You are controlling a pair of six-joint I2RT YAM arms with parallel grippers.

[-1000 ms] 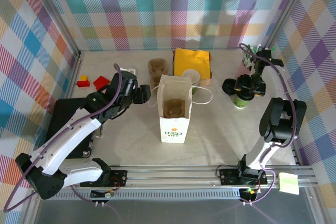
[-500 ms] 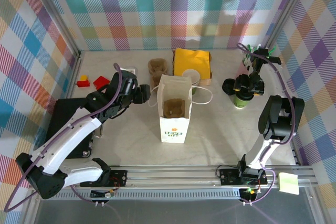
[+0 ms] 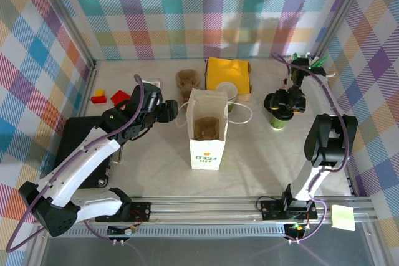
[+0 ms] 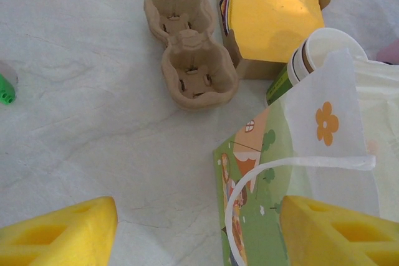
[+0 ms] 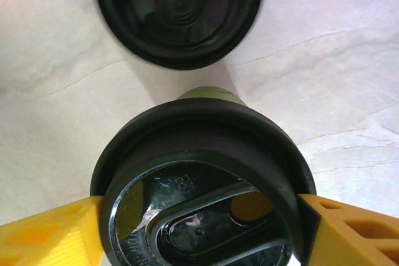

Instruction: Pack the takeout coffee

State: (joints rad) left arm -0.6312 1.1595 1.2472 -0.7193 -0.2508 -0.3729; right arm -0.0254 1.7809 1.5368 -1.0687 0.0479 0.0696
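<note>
Mat: you have a black mat (image 3: 78,147) well to the left of the paper bag (image 3: 207,130).
Blocks: a red block (image 3: 118,97) lies left of the bag and further back, beyond the mat.
Left claw: your left claw (image 4: 198,216) hangs just beside the bag's left side, released, its yellow pads (image 4: 62,232) wide apart with nothing gripped between them.
Cup tray: a brown pulp tray (image 3: 187,81) with two wells lies flat behind the bag's left corner.
Bag: it stands upright with its mouth open, and a brown pulp piece (image 3: 204,128) sits inside.
Open cup: a cup with a white rim and a green lower part (image 4: 324,51) stands right behind the bag, partly hidden by it.
Yellow paper: a yellow sheet (image 3: 228,73) rests on a brown box behind the bag.
Loose lid: a black lid (image 3: 272,100) lies on the table to the right of the bag.
Lidded coffee cup: the cup you want (image 3: 278,119) stands upright to the right of the bag, well apart from it, just in front of the loose lid.
Right claw: your right claw (image 5: 199,216) sits over that cup, grasping it, a pad against each side of the lid.
</note>
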